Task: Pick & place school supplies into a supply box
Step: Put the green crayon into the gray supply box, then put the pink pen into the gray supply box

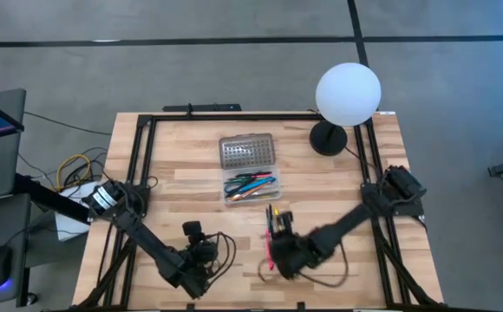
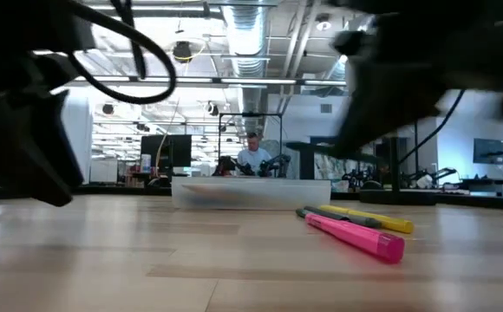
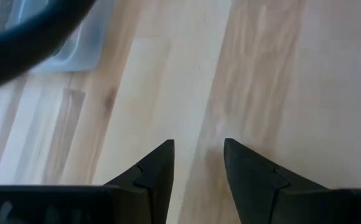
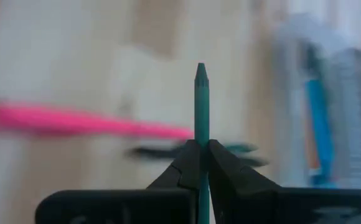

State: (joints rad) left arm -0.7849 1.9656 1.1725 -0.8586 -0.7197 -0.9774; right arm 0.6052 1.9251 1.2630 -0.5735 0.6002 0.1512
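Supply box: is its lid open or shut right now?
Open. In the high view the grey dotted lid lies flipped back flat beside the box, whose pens show uncovered.

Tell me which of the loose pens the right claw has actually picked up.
The green pencil: the right claw is shut on it, tip pointing away. The pink marker and yellow one lie ungripped on the table.

Wooden table (image 1: 191, 178): open supply box (image 1: 251, 170) near centre; pink marker (image 2: 354, 236) and yellow pen (image 2: 369, 217) just nearside of box; lamp base (image 1: 328, 139) beyond it.
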